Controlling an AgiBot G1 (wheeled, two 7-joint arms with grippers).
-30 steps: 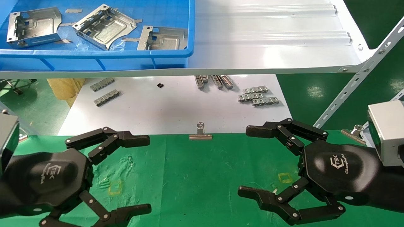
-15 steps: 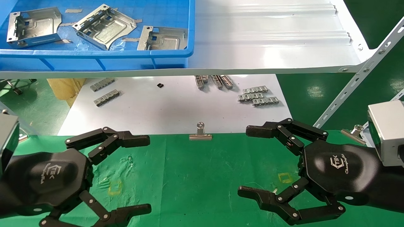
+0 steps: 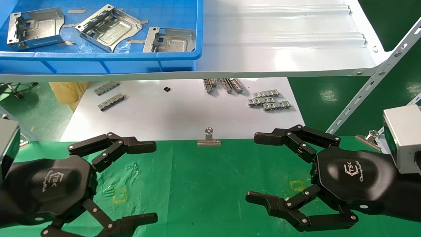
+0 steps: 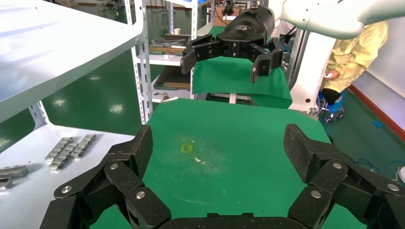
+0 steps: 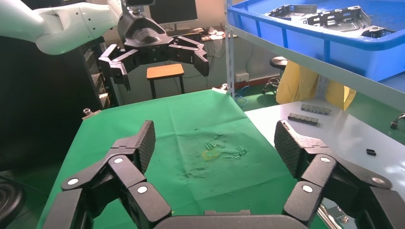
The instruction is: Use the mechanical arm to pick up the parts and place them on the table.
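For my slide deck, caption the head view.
Both open end effectors, left and right, hover over green table; parts await.

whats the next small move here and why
Probably raise the left gripper toward the blue bin on the shelf. Both grippers, the right gripper too, hover over the green table with jaws open and empty, and all three parts are in the bin, nearer the left side.

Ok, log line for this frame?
left gripper: open, above table | right gripper: open, above table | parts: three in blue bin, untouched
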